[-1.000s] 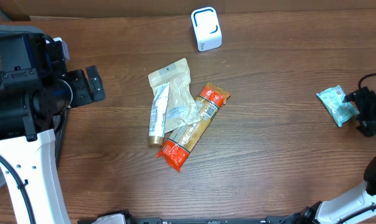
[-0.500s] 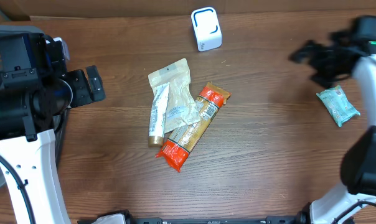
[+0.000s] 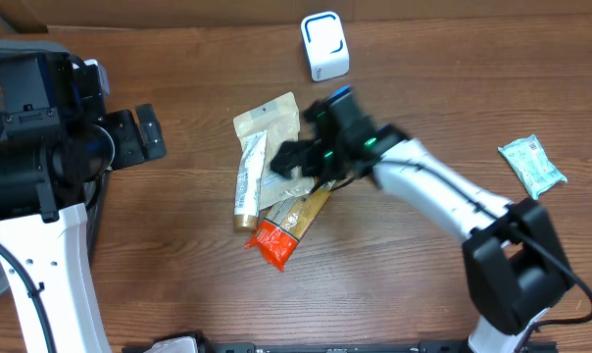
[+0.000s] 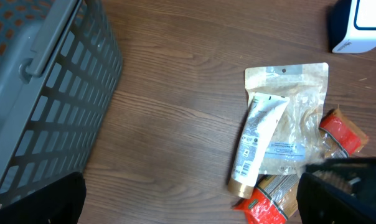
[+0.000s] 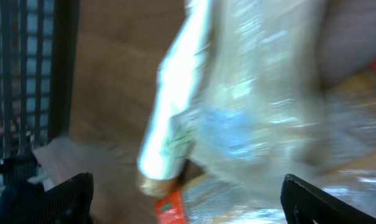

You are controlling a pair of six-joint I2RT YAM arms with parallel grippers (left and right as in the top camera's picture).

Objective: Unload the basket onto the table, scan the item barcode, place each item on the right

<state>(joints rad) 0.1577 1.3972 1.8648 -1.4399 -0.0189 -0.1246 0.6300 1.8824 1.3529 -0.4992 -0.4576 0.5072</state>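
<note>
Since the task names no particular item, I judge the one in hand to be the clear pouch (image 3: 272, 120), because the right gripper (image 3: 294, 157) hangs over it. The pouch lies in the middle of the tabletop (image 3: 423, 284), below the white scanner (image 3: 324, 44) and well apart from it. A white tube (image 3: 247, 181) lies along the pouch's left side; I cannot tell whether it is inside the film or on top of it. The pouch's lower right corner overlaps an orange packet (image 3: 276, 242).

The pouch looks like thin crinkled film, so it is probably light, floppy and slick, and it is likely to sag or fold if pinched at a loose corner. The flat header strip at its top edge looks like the firmest place to take hold. A grip there would also leave the printed face free to turn toward the scanner. Where the barcode sits is too small to read.

The right gripper is over the pouch's right half, near the overlap with the orange packet. In the blurred wrist view its fingers (image 5: 70, 193) stand wide apart with nothing between them, and the pouch and tube fill the view below. Whether a finger touches the film I cannot tell.

The left gripper (image 3: 137, 137) is also wide open and empty. It sits well to the left, near the grey basket (image 4: 45, 93). A teal packet (image 3: 532, 165) lies alone at the far right.
</note>
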